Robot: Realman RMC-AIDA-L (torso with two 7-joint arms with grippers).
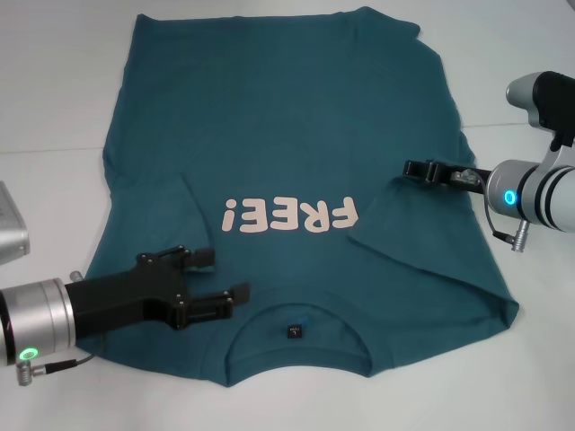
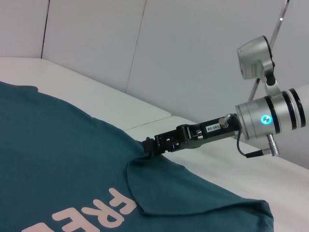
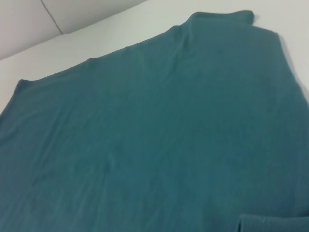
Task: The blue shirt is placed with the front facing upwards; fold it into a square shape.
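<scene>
The blue shirt point(image 1: 287, 117) lies flat on the white table, front up, with its pink "FREE!" print point(image 1: 292, 215) and its collar point(image 1: 301, 359) at the near edge. Both sleeves are folded inward over the chest. My left gripper point(image 1: 225, 274) hovers open just above the near-left shoulder, beside the collar. My right gripper point(image 1: 409, 168) reaches in from the right. In the left wrist view the right gripper point(image 2: 148, 145) is part open at the corner of the folded sleeve point(image 2: 193, 193), where the cloth rises to its tip. The right wrist view shows the shirt's body point(image 3: 154, 125).
The white table point(image 1: 54, 90) shows around the shirt on the left, right and far sides. A grey metal object point(image 1: 9, 229) sits at the left edge. A wall point(image 2: 169, 43) rises behind the table.
</scene>
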